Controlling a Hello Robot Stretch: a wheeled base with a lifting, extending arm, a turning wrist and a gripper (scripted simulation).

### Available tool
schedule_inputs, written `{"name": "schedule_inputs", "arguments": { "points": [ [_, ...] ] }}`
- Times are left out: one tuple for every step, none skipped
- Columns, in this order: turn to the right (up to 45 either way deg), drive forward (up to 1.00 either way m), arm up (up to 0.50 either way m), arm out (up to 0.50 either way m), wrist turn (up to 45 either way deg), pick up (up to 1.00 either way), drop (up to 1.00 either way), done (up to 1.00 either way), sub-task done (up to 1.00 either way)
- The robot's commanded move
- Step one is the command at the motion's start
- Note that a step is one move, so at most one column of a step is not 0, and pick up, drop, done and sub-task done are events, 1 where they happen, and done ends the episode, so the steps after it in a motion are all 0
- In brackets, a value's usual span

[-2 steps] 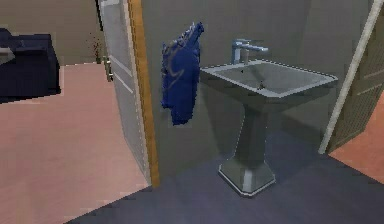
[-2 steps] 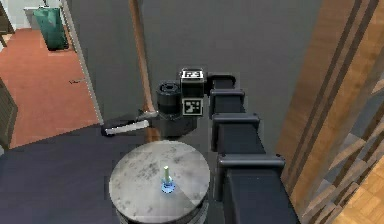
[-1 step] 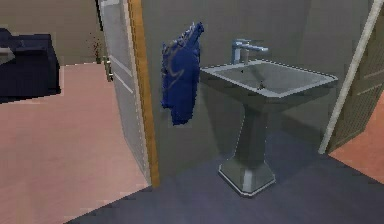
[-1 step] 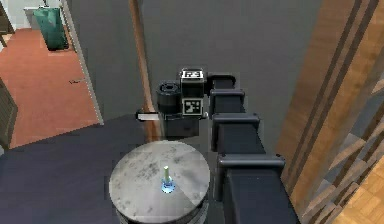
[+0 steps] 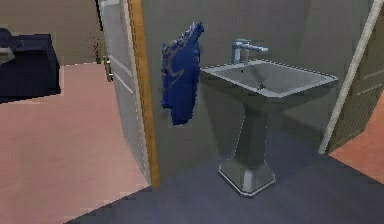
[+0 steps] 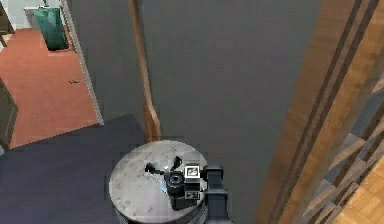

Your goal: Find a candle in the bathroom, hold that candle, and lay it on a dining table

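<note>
The step in hand looks like the search for the candle, or the reach for it. Where the candle is I cannot tell: it may be among the small dark shapes at the fingers. A good move would be slow, keeping the gripper centred over the round grey top and clear of the wooden door frame. The arm reaches only a little way out, low over that top. I cannot tell whether the gripper holds anything. Ahead stand a sink and a blue towel.
</note>
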Motion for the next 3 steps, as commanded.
{"name": "schedule_inputs", "arguments": {
  "points": [
    [0.0,0.0,0.0,0.0,0.0,1.0,0.0,0.0,0.0],
    [0.0,0.0,0.1,0.0,0.0,0.0,0.0,0.0,0.0],
    [0.0,0.0,0.12,0.0,0.0,0.0,0.0,0.0,0.0]
  ]
}}
